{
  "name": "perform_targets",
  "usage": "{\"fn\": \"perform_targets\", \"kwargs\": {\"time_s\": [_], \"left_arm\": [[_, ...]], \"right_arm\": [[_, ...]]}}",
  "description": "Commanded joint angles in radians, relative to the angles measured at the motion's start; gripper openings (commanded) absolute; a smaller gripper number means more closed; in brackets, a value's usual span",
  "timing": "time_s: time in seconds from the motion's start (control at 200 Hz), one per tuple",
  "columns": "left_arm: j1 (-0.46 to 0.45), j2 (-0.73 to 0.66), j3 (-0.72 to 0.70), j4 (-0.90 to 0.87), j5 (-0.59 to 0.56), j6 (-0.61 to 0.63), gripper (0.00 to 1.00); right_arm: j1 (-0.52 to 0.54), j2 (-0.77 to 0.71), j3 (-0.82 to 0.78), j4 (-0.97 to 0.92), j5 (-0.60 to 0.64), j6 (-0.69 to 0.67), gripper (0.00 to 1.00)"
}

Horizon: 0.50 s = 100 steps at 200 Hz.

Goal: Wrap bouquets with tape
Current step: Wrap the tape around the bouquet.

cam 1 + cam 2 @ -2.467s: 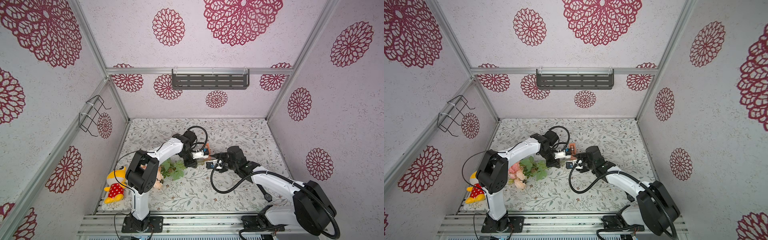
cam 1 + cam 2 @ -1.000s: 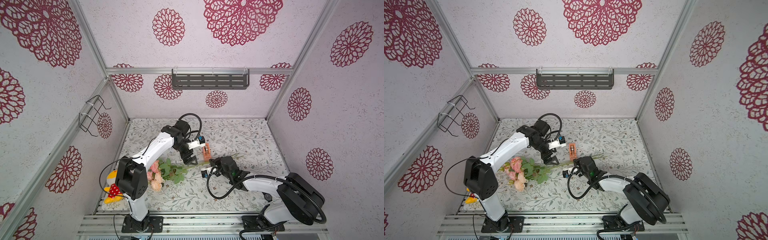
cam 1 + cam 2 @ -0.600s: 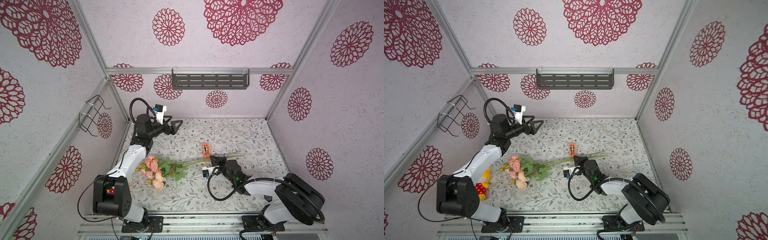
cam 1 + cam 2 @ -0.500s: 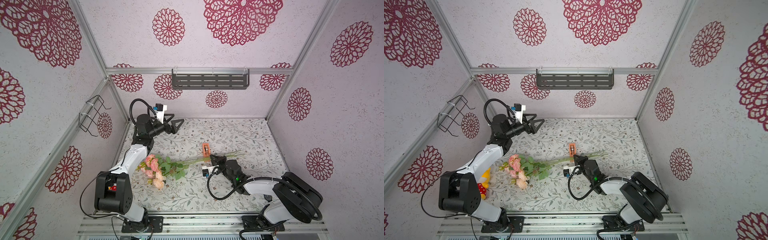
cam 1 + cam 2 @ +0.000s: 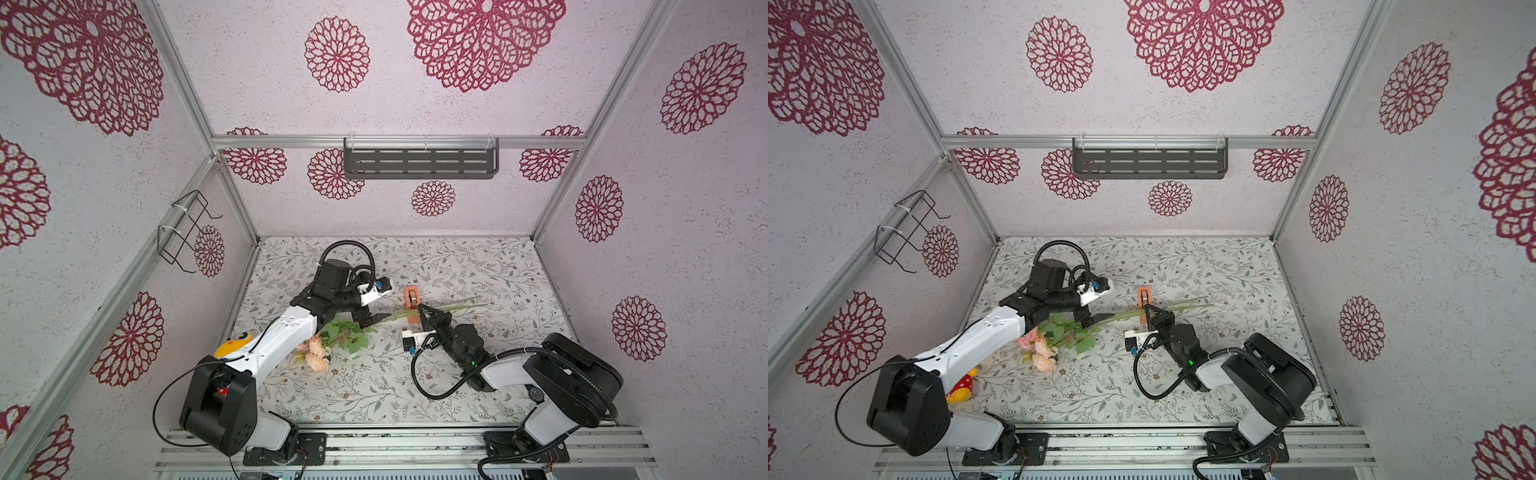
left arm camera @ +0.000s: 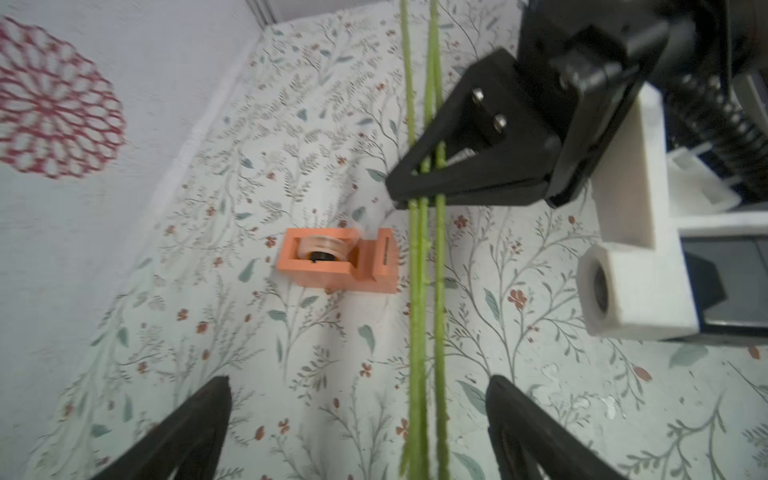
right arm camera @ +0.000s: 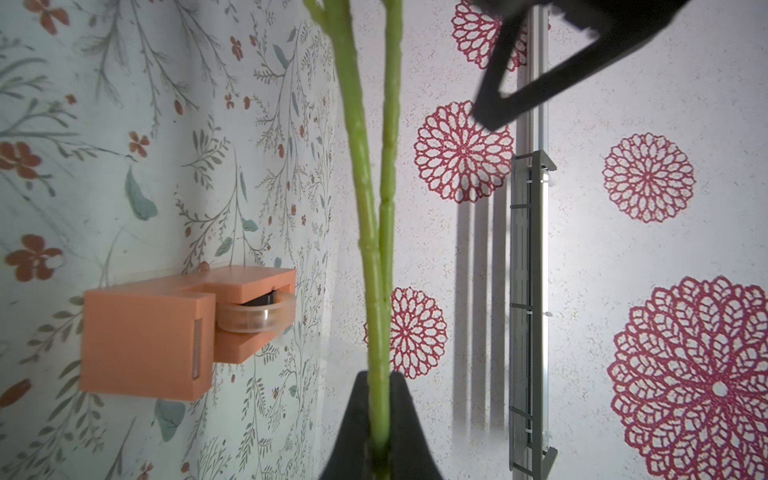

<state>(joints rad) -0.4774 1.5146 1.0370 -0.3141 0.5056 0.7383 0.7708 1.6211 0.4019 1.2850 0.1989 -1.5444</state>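
The bouquets (image 5: 332, 338) lie as one bunch on the floral table, with pink and peach blooms (image 5: 1043, 354) near my left arm. Their green stems (image 6: 424, 291) run to the right past the tape (image 5: 412, 298), a roll in an orange dispenser (image 6: 336, 262) standing right beside them. My right gripper (image 7: 378, 378) is shut on the stems, next to the dispenser (image 7: 166, 336). My left gripper (image 6: 357, 382) is open above the stems, which pass between its fingers nearer one side. Both top views show it (image 5: 1098, 318) between the leaves and the right gripper (image 5: 422, 309).
A yellow and red plush toy (image 5: 961, 388) lies at the table's left edge, partly behind my left arm. A black wristwatch (image 5: 536, 392) sits under my right arm. A dark shelf (image 5: 419, 162) hangs on the back wall and a wire basket (image 5: 187, 232) on the left wall.
My left arm, which had swung off to the back left corner, has come back over the stems beside the dispenser, still open. My right gripper has closed on the stems.
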Motion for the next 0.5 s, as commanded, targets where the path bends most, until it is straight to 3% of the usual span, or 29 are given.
{"fn": "perform_targets", "kwargs": {"time_s": [0.0,0.075,0.15,0.22,0.37,0.475,0.495], "left_arm": [[-0.029,0.053,0.044,-0.098,-0.004,0.071,0.98],[-0.029,0.072,0.032,-0.064,-0.016,0.074,0.97],[-0.030,0.103,0.056,-0.092,-0.060,0.084,0.90],[-0.027,0.123,0.077,-0.105,-0.082,0.088,0.71],[-0.023,0.124,0.090,-0.093,-0.067,0.089,0.50],[-0.023,0.113,0.091,-0.088,-0.082,0.086,0.26],[-0.024,0.110,0.090,-0.085,-0.087,0.083,0.20]], "right_arm": [[0.011,-0.001,0.021,0.134,0.018,-0.030,0.00],[0.018,0.003,0.019,0.127,0.029,-0.040,0.00],[0.019,0.005,0.011,0.127,0.034,-0.041,0.00],[0.021,0.005,0.002,0.131,0.040,-0.044,0.00],[0.024,0.001,-0.009,0.145,0.050,-0.024,0.00],[0.026,-0.029,-0.015,0.107,0.072,0.020,0.00],[0.027,-0.040,-0.015,0.081,0.074,0.030,0.04]]}}
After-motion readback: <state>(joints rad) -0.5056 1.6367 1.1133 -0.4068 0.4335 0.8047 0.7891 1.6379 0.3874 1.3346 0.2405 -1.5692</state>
